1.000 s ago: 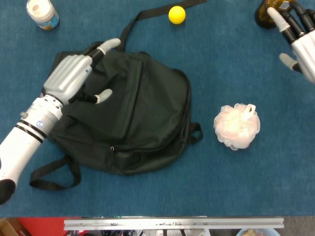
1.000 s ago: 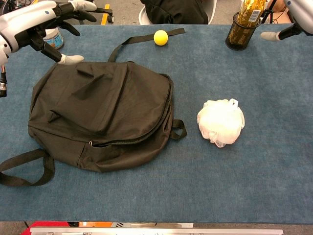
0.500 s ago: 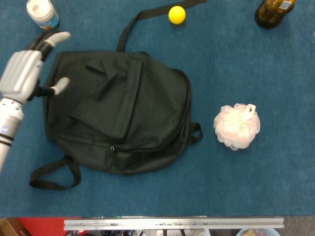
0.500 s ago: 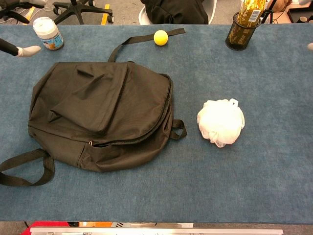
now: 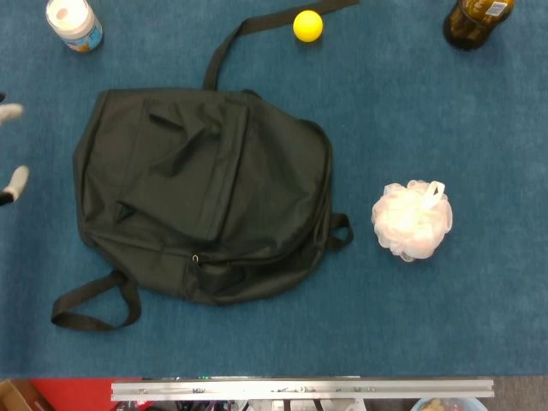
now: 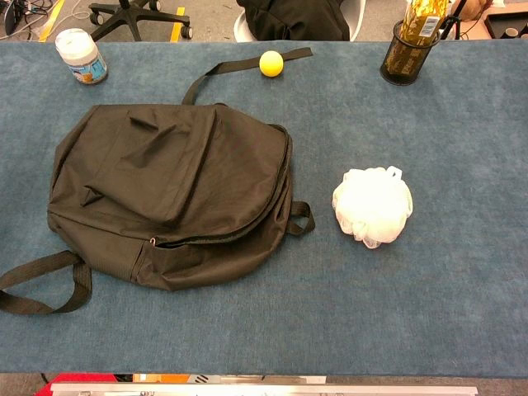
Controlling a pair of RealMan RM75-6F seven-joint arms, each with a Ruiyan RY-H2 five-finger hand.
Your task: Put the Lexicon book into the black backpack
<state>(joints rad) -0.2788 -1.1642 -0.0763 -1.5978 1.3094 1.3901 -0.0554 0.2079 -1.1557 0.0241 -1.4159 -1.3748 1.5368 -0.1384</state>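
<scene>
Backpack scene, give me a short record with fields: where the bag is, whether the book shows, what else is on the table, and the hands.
backpack: black backpack lies flat on the blue table, straps trailing out
zipper: cannot tell if it is open
book: none visible in either view
ball: yellow ball beyond the backpack, beside a strap
pouf: white bath pouf to the right of the backpack, apart from it
jar: white-lidded jar at the far left
bottle: brown bottle at the far right
left hand: only fingertips at the head view's left edge
right hand: not in view
</scene>
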